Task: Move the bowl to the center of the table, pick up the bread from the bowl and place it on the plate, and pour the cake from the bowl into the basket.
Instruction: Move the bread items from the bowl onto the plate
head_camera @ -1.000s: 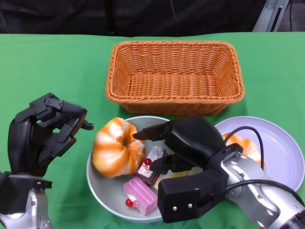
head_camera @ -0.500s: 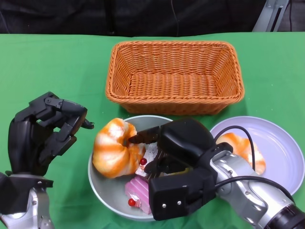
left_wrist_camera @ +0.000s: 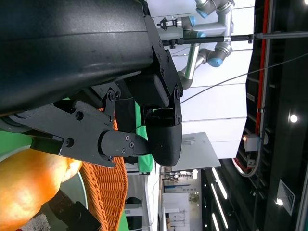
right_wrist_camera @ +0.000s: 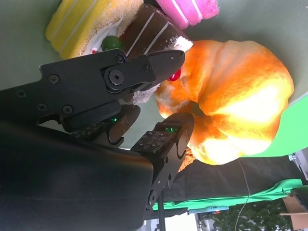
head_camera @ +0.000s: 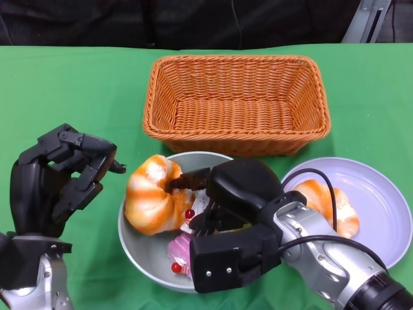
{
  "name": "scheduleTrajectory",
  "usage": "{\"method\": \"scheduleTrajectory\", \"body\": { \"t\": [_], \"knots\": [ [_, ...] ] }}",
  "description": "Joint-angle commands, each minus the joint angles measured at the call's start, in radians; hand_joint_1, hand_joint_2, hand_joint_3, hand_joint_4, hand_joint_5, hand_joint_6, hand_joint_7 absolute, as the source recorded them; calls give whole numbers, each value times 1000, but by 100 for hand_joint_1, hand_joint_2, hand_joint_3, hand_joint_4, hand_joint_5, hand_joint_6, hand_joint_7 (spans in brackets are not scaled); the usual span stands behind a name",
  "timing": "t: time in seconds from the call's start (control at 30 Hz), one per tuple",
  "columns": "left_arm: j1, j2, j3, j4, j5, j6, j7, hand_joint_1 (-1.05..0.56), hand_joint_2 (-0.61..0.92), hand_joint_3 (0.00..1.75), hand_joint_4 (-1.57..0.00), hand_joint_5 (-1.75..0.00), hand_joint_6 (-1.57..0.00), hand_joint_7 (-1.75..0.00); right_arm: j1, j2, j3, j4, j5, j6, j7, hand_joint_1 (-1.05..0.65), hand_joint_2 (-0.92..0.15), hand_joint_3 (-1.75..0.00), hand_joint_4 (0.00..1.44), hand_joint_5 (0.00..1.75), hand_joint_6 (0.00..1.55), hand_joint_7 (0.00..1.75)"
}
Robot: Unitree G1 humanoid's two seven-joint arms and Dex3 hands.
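A grey bowl [head_camera: 137, 248] sits at the near middle of the green table. In it lies an orange-and-white bread [head_camera: 151, 200] [right_wrist_camera: 236, 101], beside a pink cake [head_camera: 178, 250] [right_wrist_camera: 190, 9], a brown cake [right_wrist_camera: 147, 38] with a red cherry, and a yellow cake [right_wrist_camera: 82, 24]. My right hand [head_camera: 232, 200] reaches over the bowl from the right. One fingertip touches the right side of the bread, the other is over the cakes, and the bread still lies in the bowl. My left hand [head_camera: 58, 174] hovers left of the bowl, fingers bent and apart, holding nothing.
An orange wicker basket [head_camera: 235, 103] stands just behind the bowl. A pale plate [head_camera: 381, 194] at the right carries another bread [head_camera: 332, 206], partly hidden by my right forearm. Green cloth lies bare at the far left and far right.
My right hand has slid left across the bowl until one fingertip reached the bread. The bread has barely moved. The left hand has stayed in place.
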Motion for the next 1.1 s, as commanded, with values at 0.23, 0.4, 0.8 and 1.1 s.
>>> {"method": "scheduleTrajectory", "body": {
  "t": [0.23,0.4,0.8,1.1],
  "knots": [
    [-1,11,4,3,3,-12,7,-14,92,30,-88,-128,-101,-83,-17,-6,16,7,-10,29,5,-72,-92,-7,64,1,55,0],
    [-2,14,5,5,2,-8,8,-14,92,29,-88,-127,-101,-83,-4,-15,13,-14,1,30,-1,-70,-92,-5,65,1,59,2],
    [-6,14,8,12,-2,-13,7,-15,92,29,-87,-127,-101,-81,23,-39,14,-117,-18,85,26,-68,-92,-4,66,1,66,2],
    [-16,17,12,36,1,-34,5,-15,92,30,-85,-128,-100,-81,50,-60,9,-214,-31,131,53,-69,-92,-3,65,0,62,0]
  ]
}}
